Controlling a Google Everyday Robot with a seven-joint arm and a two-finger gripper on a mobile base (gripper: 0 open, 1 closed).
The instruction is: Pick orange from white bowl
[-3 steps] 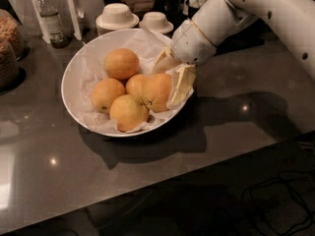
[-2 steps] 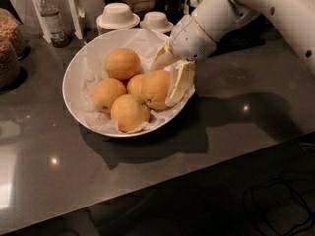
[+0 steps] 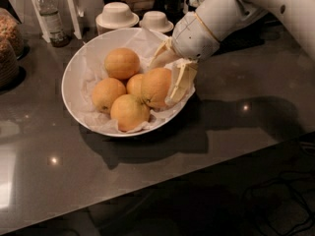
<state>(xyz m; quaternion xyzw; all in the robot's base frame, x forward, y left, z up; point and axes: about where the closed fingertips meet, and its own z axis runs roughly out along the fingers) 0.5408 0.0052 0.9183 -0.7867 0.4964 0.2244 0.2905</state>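
Note:
The white bowl (image 3: 68, 73) sits on the dark countertop, lined with crumpled white paper. It holds the orange (image 3: 153, 87), the biggest fruit, at its right side, and several smaller oranges (image 3: 121, 63) to the left. My gripper (image 3: 163, 83) reaches into the bowl from the upper right. One finger (image 3: 179, 81) lies against the orange's right side and the other finger (image 3: 160, 57) is behind it. The gripper is shut on the orange, which sits slightly above and against its neighbours.
Two upturned white cups on saucers (image 3: 116, 14) (image 3: 156, 20) stand behind the bowl. A bottle (image 3: 49, 19) and a white card stand (image 3: 81, 4) are at the back left. Jars (image 3: 7, 48) are at the left edge. The counter's front edge runs diagonally below.
The fingers have stayed closed around the orange, and the orange has shifted slightly up and to the right. The other oranges and the bowl have stayed put.

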